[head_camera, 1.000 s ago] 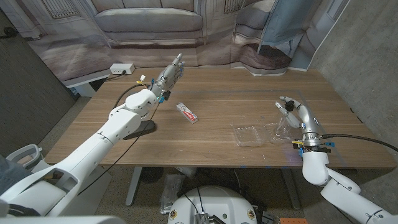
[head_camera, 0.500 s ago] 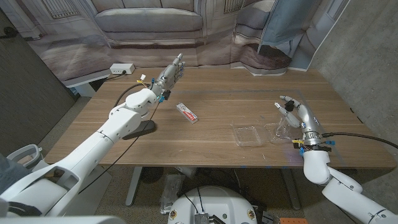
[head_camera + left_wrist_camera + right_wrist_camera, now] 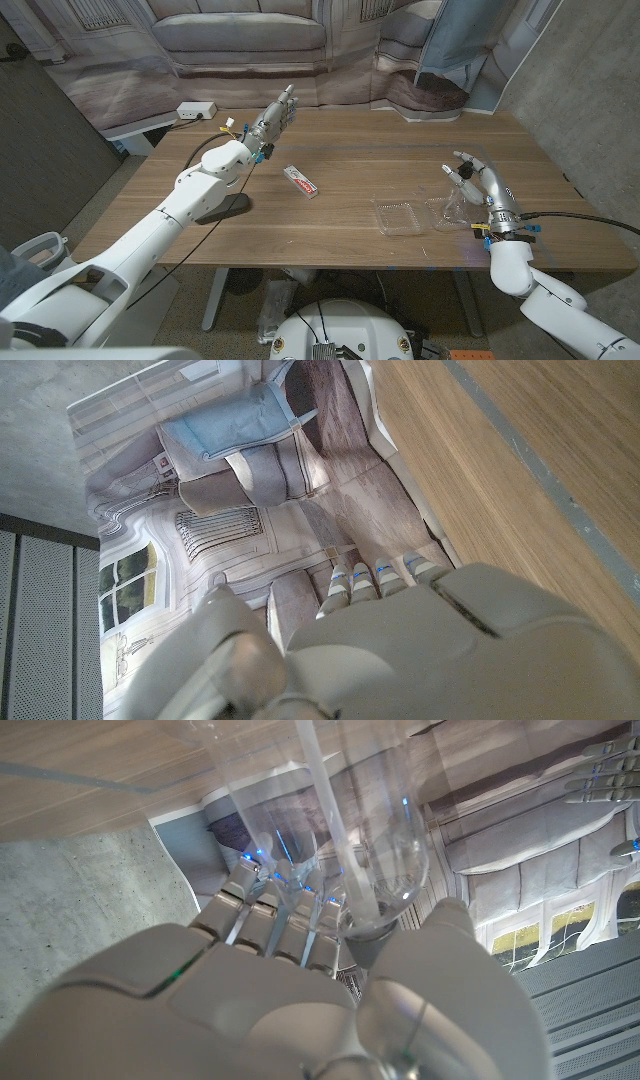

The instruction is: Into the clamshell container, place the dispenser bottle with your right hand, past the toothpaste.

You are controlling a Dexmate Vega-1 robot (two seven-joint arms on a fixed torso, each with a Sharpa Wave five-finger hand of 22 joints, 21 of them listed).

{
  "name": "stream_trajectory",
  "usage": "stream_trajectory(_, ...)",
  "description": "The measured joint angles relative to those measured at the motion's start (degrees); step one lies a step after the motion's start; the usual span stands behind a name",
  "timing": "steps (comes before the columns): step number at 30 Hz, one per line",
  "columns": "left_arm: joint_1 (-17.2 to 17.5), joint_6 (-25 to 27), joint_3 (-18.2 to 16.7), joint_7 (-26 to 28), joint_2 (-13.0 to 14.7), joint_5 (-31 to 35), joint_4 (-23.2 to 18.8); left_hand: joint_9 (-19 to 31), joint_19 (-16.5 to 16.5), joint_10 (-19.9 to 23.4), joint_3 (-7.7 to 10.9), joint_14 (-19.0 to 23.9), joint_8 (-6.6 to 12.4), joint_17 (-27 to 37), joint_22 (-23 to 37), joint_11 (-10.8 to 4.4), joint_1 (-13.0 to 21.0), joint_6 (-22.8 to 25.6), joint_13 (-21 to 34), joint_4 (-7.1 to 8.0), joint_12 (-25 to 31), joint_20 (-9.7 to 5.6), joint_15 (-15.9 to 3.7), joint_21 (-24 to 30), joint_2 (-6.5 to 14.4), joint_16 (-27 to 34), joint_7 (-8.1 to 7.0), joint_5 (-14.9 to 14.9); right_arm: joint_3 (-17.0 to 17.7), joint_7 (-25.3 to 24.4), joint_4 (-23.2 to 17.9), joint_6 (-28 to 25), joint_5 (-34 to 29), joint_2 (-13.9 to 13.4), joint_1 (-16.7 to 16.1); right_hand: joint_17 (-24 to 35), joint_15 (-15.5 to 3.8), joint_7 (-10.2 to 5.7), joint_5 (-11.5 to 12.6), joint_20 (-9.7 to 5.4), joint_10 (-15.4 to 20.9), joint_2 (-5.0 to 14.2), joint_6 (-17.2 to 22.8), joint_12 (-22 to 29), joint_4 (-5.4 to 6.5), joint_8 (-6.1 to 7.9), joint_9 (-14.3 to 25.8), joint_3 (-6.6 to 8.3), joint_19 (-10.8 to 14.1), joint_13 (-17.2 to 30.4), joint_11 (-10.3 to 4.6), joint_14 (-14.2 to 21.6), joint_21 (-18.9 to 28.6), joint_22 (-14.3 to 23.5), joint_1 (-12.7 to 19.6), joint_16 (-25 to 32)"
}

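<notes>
The clear dispenser bottle (image 3: 450, 204) stands in the right half of the open clear clamshell container (image 3: 397, 216), near the table's front right. My right hand (image 3: 483, 188) is opening around its upper end; in the right wrist view the bottle (image 3: 370, 830) runs between the thumb and the fingers of that hand (image 3: 280, 990). The red-and-white toothpaste (image 3: 301, 181) lies on the wood to the left of the clamshell. My left hand (image 3: 275, 115) is held up over the far left of the table, fingers straight and apart, holding nothing; the left wrist view shows its back (image 3: 400, 650).
A white box with a cable (image 3: 196, 110) sits at the table's back left corner. A black flat object (image 3: 232, 205) lies under my left forearm. Bare wood spreads between the toothpaste and the clamshell. The table's front edge runs just below the clamshell.
My right hand's fingers have spread a little and shifted slightly to the right around the bottle. The left arm, toothpaste and clamshell have stayed put.
</notes>
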Motion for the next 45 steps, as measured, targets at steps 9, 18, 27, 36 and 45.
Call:
stream_trajectory(9,0.02,-0.52,-0.23,-0.33,0.05,-0.35,0.3,0.0,0.0,0.0,-0.07,0.0,0.0,0.0,0.0,0.0,0.0,0.12,0.0,-0.07,0.0,0.0,0.0,0.0,0.0,0.0,-0.12,0.0,0.76,1.34,-1.71,-1.35,0.91,-0.51,-1.14,-0.96,1.55,1.02,1.15,2.46,-3.21,-0.97,-4.24,0.0,0.4,0.0,-0.43,-1.18,-2.06,-0.57,1.02,-3.57,-1.55,-0.27,-0.97,-0.27)
stream_trajectory(18,0.37,-1.05,-0.31,-0.64,-0.05,-0.63,0.64,0.0,0.0,0.0,-0.31,0.0,0.0,0.0,0.0,0.0,0.0,0.11,0.0,0.17,0.0,0.0,0.0,0.0,0.0,0.0,-0.11,0.0,2.01,2.22,-4.6,-2.42,1.29,-1.03,-3.08,-1.44,1.96,1.52,1.59,3.37,-4.69,-1.5,-5.79,0.0,0.63,0.0,-0.45,-1.88,-2.57,-0.75,1.82,-4.58,-1.99,-0.53,-2.08,-0.27)
stream_trajectory(27,0.84,-1.58,-0.36,-0.82,-0.11,-0.76,0.76,0.0,0.0,0.0,-0.31,0.0,0.0,0.0,0.0,0.0,0.0,0.11,0.0,0.18,0.0,0.0,0.0,0.0,0.0,0.0,-0.11,0.0,3.17,3.7,-6.95,-4.49,1.33,-1.24,-4.52,-1.71,2.35,1.73,1.89,4.39,-5.57,-1.65,-6.79,0.0,1.11,0.01,-0.72,-2.37,-2.78,-0.83,2.15,-5.43,-2.43,-0.52,-2.58,-0.27)
stream_trajectory(36,1.28,-1.84,-0.42,-0.76,-0.12,-0.84,0.6,0.0,0.0,0.0,-0.31,0.0,0.0,0.0,0.0,0.0,0.0,0.11,0.0,0.18,0.0,0.0,0.0,0.0,0.0,0.0,-0.11,0.0,4.63,4.83,-8.92,-5.41,1.61,-1.48,-5.66,-1.97,2.98,2.34,2.03,5.21,-6.89,-2.25,-8.22,0.0,1.43,0.01,-0.79,-3.15,-3.19,-1.1,2.64,-6.23,-3.09,-0.8,-3.76,-0.27)
stream_trajectory(45,1.79,-2.12,-0.5,-0.58,-0.01,-0.86,0.09,0.0,0.0,0.0,-0.3,0.0,0.0,0.0,0.0,0.0,0.0,0.11,0.0,0.18,0.0,0.0,0.0,0.0,0.0,0.0,-0.11,0.0,6.22,5.89,-10.49,-5.98,1.48,-1.54,-6.65,-2.23,3.2,2.25,2.35,5.61,-7.11,-2.16,-8.94,0.0,1.67,0.01,-0.97,-3.39,-3.6,-1.36,2.87,-6.45,-3.44,-0.79,-4.45,-0.27)
